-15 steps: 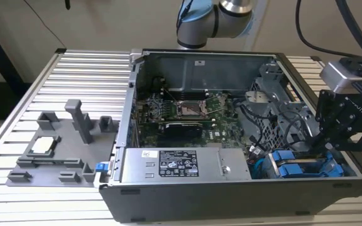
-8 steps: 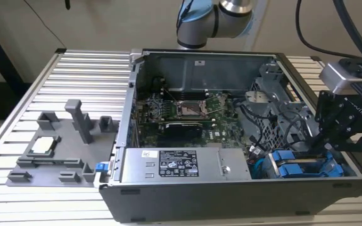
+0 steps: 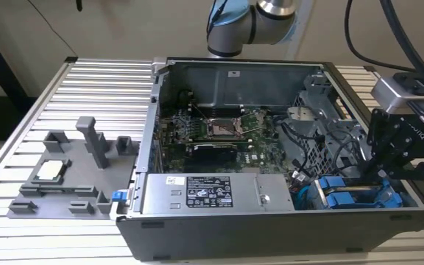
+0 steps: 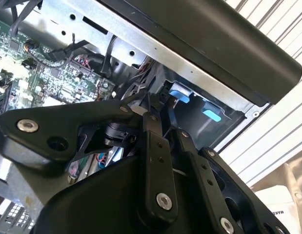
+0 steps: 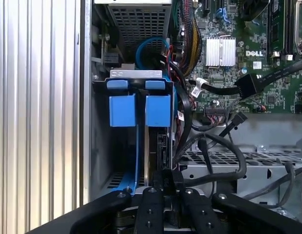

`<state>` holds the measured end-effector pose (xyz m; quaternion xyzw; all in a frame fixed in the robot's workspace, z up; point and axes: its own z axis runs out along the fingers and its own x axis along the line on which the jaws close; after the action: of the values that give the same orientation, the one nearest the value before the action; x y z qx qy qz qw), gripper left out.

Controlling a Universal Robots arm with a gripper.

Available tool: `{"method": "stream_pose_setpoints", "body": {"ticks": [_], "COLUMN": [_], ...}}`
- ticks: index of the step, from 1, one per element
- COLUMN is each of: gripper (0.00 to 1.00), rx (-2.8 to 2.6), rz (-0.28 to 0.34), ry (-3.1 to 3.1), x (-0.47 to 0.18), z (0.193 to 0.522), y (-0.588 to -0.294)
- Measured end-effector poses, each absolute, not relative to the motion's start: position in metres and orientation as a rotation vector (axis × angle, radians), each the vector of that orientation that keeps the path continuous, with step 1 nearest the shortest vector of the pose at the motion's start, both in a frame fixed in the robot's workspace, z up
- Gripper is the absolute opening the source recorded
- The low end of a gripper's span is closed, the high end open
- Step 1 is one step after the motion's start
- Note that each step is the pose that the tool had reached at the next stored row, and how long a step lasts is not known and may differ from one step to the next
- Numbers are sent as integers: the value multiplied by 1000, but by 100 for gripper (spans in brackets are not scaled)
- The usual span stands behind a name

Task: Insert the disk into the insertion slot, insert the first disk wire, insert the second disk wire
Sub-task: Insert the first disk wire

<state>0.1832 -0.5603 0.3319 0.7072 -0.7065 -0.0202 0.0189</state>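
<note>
The disk (image 5: 158,141) stands edge-on in the insertion slot (image 5: 102,161) of the grey drive cage, its bright blue carrier end (image 5: 158,108) at the far side of the bay. A second blue carrier end (image 5: 122,108) sits beside it. My black gripper (image 5: 165,179) is at the disk's near edge, with its jaws drawn together. In the second wrist view the gripper (image 4: 159,105) tips are close to the blue tabs (image 4: 180,92). In the exterior view the gripper (image 3: 380,175) hangs over the blue carriers (image 3: 342,193) at the case's lower right corner. I cannot tell whether anything thin lies between the fingers.
A blue cable loop (image 5: 151,46) and black cables (image 5: 214,146) crowd the space beside the cage. The silver power-supply box (image 3: 212,193) lies along the case front and the motherboard (image 3: 220,132) behind it. A grey fixture (image 3: 72,171) stands on the slatted table at the exterior view's left.
</note>
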Motion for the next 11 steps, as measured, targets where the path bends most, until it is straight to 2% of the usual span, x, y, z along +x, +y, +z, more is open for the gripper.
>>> {"method": "stream_pose_setpoints", "body": {"ticks": [8, 9, 11], "gripper": [20, 27, 27], "rx": [2196, 2196, 2196], "rz": [-64, -64, -63], "ry": [-2194, -2194, -2193], "x": [183, 183, 183], "z": [331, 331, 332], "y": [-560, -560, -560]}}
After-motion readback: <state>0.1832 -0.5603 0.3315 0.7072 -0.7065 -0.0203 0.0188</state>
